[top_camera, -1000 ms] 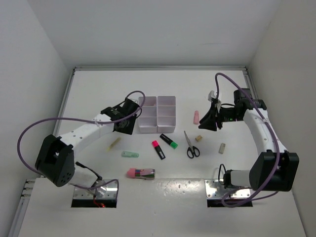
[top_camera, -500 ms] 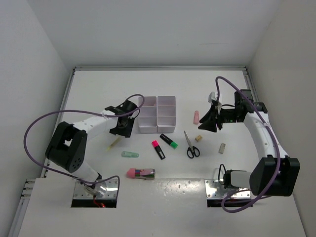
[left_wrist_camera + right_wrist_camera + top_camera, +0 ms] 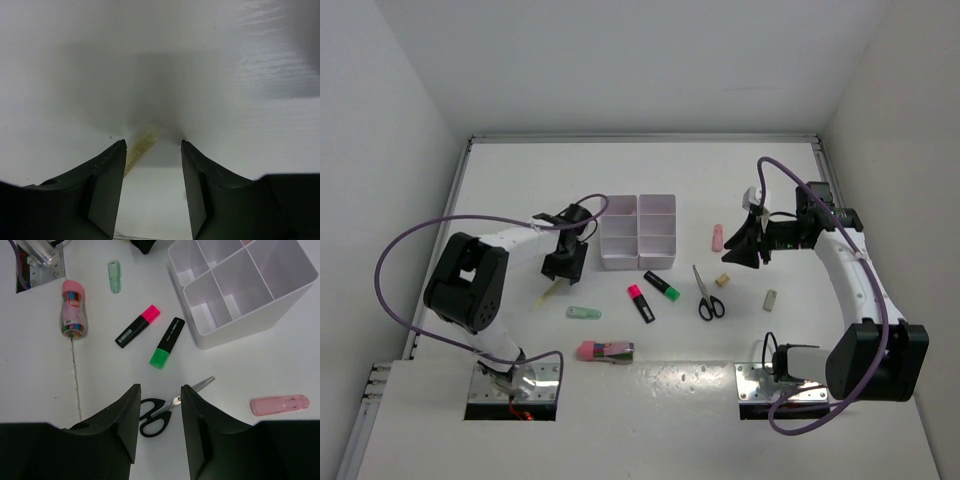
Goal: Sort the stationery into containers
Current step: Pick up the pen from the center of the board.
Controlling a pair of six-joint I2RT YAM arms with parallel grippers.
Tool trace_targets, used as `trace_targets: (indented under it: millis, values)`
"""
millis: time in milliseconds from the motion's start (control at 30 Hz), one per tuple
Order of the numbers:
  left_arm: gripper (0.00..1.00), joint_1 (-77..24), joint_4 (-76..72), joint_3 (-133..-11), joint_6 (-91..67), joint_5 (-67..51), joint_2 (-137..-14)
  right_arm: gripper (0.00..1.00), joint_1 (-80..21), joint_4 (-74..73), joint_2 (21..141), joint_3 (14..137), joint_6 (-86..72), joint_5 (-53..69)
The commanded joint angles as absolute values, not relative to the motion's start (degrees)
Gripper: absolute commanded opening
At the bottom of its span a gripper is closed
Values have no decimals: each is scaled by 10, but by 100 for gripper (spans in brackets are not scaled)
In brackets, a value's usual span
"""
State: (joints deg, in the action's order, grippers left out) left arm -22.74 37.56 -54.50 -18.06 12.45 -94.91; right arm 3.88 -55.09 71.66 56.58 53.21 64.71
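The white compartment tray (image 3: pixel 638 231) stands mid-table. My left gripper (image 3: pixel 562 270) is open, low over a thin yellow pen (image 3: pixel 551 291). In the left wrist view the pen's tip (image 3: pixel 141 148) lies between the open fingers of the gripper (image 3: pixel 152 145), close to the left one, untouched. My right gripper (image 3: pixel 745 252) is open and empty, raised right of the tray. In the right wrist view the gripper (image 3: pixel 160 390) hangs above the black-handled scissors (image 3: pixel 170 407). The scissors (image 3: pixel 706 293), a pink-ended highlighter (image 3: pixel 640 303) and a green-ended highlighter (image 3: pixel 662 286) lie in front of the tray.
A mint eraser (image 3: pixel 584 313) and a pink-capped tube (image 3: pixel 606 351) lie near the front left. A pink eraser (image 3: pixel 717 237) lies right of the tray. Two beige bits (image 3: pixel 722 281) (image 3: pixel 770 299) lie near the scissors. Walls close the table's far and side edges.
My left gripper has drawn back from the tray's left side, moving left and nearer, down over the yellow pen. The right arm has barely moved.
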Motion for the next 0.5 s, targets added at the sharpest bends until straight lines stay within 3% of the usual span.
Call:
trace_targets:
  millis: [0,233,333,467]
  values:
    - [52,-215,372,-552,-174,113,-965,39,36,-539,705,564,562,679]
    - [43,-199,372,-557,-169,103,-983,39,36,-544,694,564,562,679]
    - [26,-186,372,-557,-169,95,-993,39,36,-544,694,564,562,679]
    - [13,-181,372,-557,-169,90,-998,39,36,-544,689,564,562,679]
